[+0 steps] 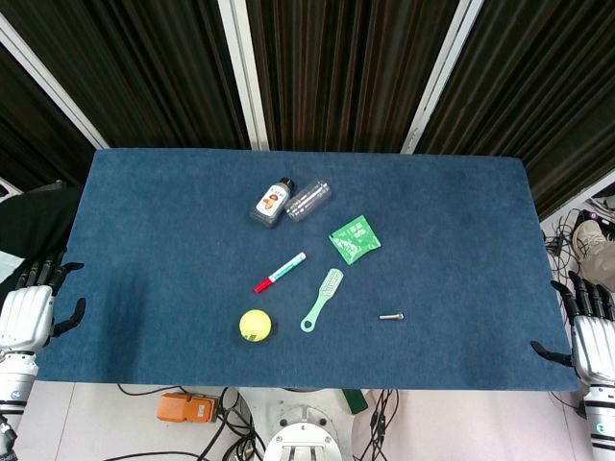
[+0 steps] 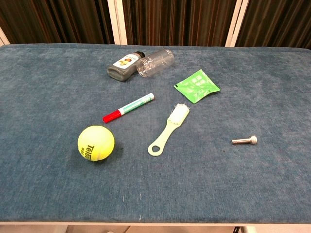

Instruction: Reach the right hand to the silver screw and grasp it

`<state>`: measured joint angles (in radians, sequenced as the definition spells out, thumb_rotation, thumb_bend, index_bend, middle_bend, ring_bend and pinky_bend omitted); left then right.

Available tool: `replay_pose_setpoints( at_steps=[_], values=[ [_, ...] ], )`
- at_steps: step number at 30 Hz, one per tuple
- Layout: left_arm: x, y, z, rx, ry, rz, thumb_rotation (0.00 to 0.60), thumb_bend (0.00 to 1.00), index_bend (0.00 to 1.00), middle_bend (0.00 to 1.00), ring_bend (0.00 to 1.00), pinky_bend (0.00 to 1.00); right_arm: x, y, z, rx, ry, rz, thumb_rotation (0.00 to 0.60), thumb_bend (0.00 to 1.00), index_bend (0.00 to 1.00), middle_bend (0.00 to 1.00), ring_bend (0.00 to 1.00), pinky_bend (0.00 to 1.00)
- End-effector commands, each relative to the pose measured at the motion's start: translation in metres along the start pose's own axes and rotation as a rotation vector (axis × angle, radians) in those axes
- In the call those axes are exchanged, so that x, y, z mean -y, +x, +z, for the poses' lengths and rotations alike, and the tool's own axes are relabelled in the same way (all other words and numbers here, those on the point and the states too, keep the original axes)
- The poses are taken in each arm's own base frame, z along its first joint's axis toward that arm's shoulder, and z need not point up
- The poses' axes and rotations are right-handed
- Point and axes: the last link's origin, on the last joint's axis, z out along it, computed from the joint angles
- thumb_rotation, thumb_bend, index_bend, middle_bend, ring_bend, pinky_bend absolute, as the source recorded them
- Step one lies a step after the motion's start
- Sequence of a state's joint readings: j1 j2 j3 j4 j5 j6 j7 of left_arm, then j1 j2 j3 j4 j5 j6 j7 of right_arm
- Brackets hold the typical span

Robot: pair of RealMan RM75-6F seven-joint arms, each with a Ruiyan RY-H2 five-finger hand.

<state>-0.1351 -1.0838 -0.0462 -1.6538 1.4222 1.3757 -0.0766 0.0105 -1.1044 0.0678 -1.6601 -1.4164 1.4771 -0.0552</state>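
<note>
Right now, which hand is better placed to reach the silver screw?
The right hand. It hangs open at the table's right edge, and the silver screw lies on that half, with bare cloth between. The left hand would have to cross past the tennis ball and brush.

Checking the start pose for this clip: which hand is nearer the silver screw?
Right. The right hand hangs open at the table's right edge, on the same side as the silver screw. The left hand sits off the opposite edge, with the tennis ball and brush lying between.

Shiny metal screw [image 2: 245,141], matt blue cloth table cover [image 2: 48,87], fuzzy felt ball [image 2: 95,143], clear plastic jar [image 2: 155,62], glossy green packet [image 2: 197,86].
</note>
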Motion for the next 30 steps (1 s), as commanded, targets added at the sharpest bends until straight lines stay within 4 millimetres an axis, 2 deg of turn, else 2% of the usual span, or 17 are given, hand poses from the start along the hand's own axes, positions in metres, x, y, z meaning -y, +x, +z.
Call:
replay_pose_setpoints(
  at_steps=[1,20,26,30],
  values=[
    [0.0,0.0,0.0,0.0,0.001,-0.001,0.6,0.45,0.23,0.05,0.04,0.12,0.0,0.0,0.0,0.0,0.0,0.001,0.6,0.15,0.21,0.06,0.05,0.0],
    [-0.002,-0.001,-0.002,0.003,-0.003,-0.005,0.6,0.45,0.23,0.05,0.04,0.12,0.001,-0.007,0.007,0.026,0.015,0.003,0.6,0.15,0.24,0.06,0.05,0.0],
    [-0.003,-0.002,-0.004,0.009,-0.014,-0.004,0.6,0.45,0.23,0.05,0.04,0.12,0.01,-0.02,0.016,0.094,0.081,0.018,0.6,0.15,0.27,0.06,0.05,0.0],
    [-0.004,-0.003,-0.005,0.015,-0.016,-0.012,0.6,0.45,0.23,0.05,0.04,0.12,0.023,-0.027,0.03,0.126,0.13,-0.001,0.6,0.19,0.29,0.06,0.05,0.0]
  ],
)
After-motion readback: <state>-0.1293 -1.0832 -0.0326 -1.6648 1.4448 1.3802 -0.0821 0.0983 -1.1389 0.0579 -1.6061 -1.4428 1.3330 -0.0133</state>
